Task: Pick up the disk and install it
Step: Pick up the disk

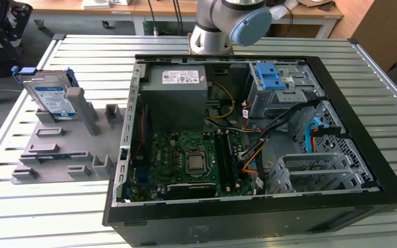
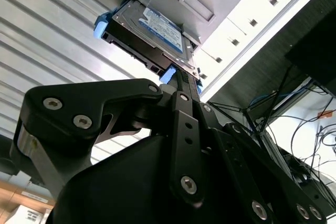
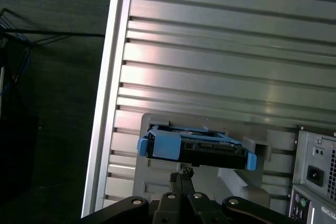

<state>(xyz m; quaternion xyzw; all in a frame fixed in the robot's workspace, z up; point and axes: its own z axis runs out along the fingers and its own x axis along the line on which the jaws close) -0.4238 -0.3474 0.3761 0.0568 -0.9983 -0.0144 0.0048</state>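
Observation:
The disk (image 1: 52, 98), silver-grey with a white-and-blue label and a blue carrier frame, stands on edge in a slot of the grey holder (image 1: 54, 150) on the exterior view's left. In both wrist views the disk (image 2: 157, 27) (image 3: 197, 148) lies ahead of my gripper (image 3: 181, 173) (image 2: 185, 85). The black linkages converge to a point, so the gripper is shut and empty. It stays apart from the disk, aimed toward the disk's blue-framed edge.
An open black computer case (image 1: 364, 129) lies on the ribbed metal table (image 1: 81, 57), to the right of the holder. Inside are a grey power-supply box (image 1: 178, 93), a green motherboard (image 1: 184, 160) and a drive cage with a blue latch (image 1: 273, 77). The arm's base (image 1: 216, 28) stands behind the case.

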